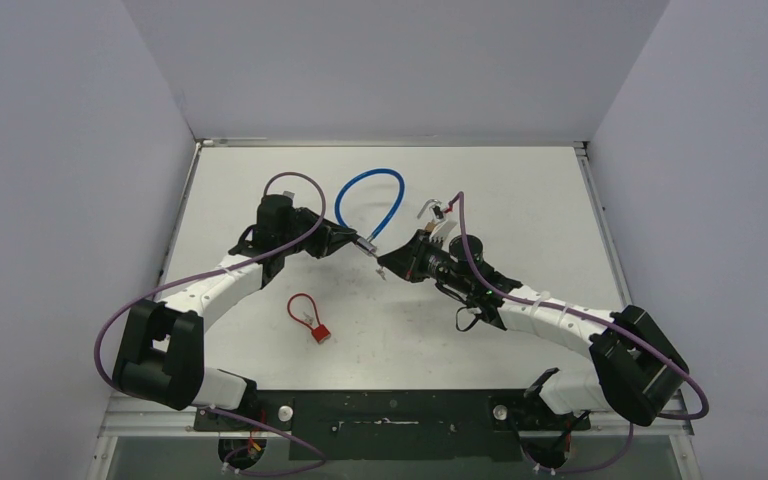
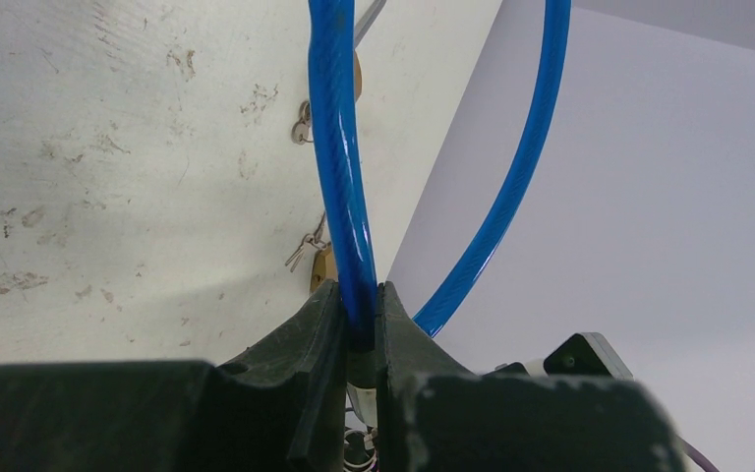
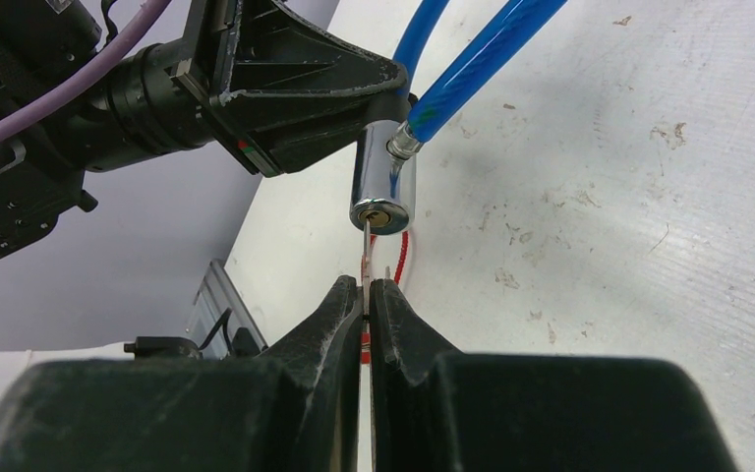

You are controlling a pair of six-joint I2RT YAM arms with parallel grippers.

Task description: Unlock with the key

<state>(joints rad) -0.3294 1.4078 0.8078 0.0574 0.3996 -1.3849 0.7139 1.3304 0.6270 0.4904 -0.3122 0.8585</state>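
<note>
One camera looks down from high behind the near edge, over the whole surface (image 1: 520, 200). Each wrist camera peers close along its own jaws; both catch the blue cable (image 2: 339, 147).

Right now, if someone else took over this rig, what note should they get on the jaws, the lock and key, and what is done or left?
Left gripper: jaws shut on the blue cable right beside the lock barrel.
Right gripper: jaws shut on the key.
Done: key lined up, its tip at the keyhole.
Left: push it fully in, turn it, free the cable end.
A red lock lies on the table, apart from both grippers.
</note>
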